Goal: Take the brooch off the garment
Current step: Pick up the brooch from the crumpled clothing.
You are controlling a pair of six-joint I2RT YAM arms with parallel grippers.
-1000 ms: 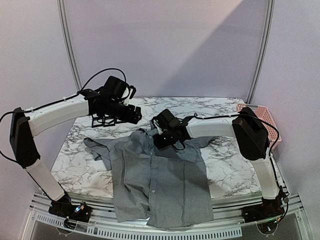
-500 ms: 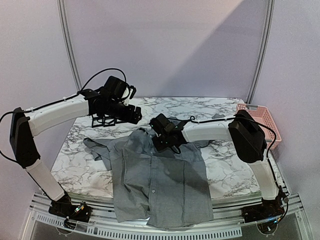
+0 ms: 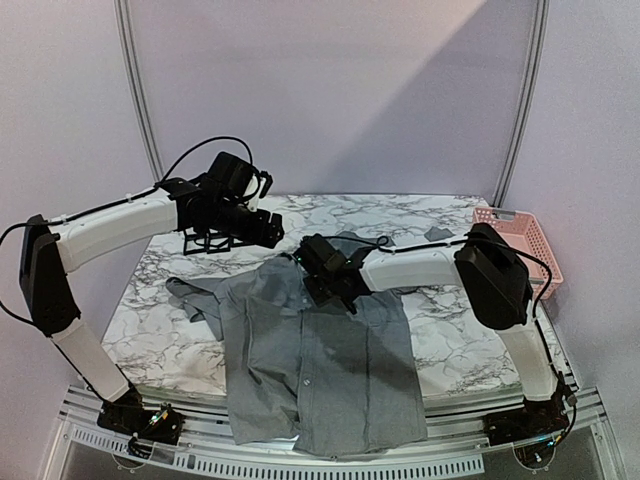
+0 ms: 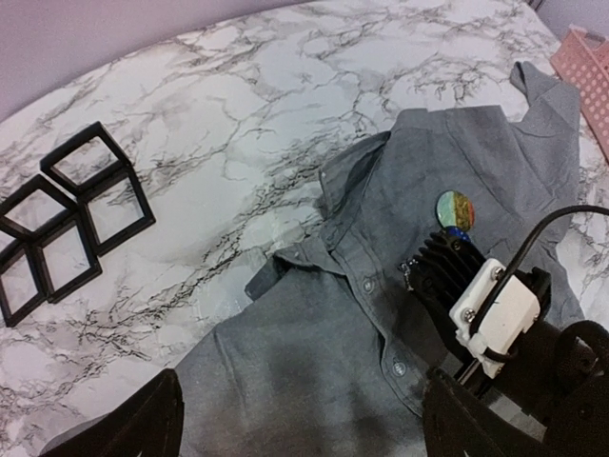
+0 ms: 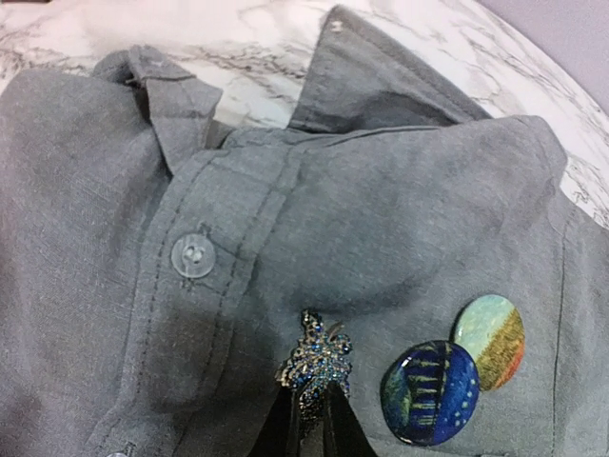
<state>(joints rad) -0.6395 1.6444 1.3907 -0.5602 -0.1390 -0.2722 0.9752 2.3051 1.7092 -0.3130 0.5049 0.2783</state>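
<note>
The grey shirt (image 3: 320, 360) lies flat on the marble table, collar at the far end; it also shows in the left wrist view (image 4: 314, 381) and the right wrist view (image 5: 381, 190). A small blue-jewelled brooch (image 5: 317, 357) sits by the button placket, and also shows in the left wrist view (image 4: 407, 274). My right gripper (image 5: 312, 390) is shut on the brooch's lower end; it rests low on the shirt's chest (image 3: 335, 290). My left gripper (image 4: 304, 428) is open and empty, hovering above the collar area (image 3: 270, 232).
Two round badges, one blue (image 5: 430, 392) and one yellow-green (image 5: 490, 341), are pinned right of the brooch. A black wire frame stand (image 3: 205, 242) stands at the back left. A pink basket (image 3: 525, 235) sits at the table's right edge.
My right gripper has closed and turned almost in place on the shirt's chest. The left arm has not moved.
</note>
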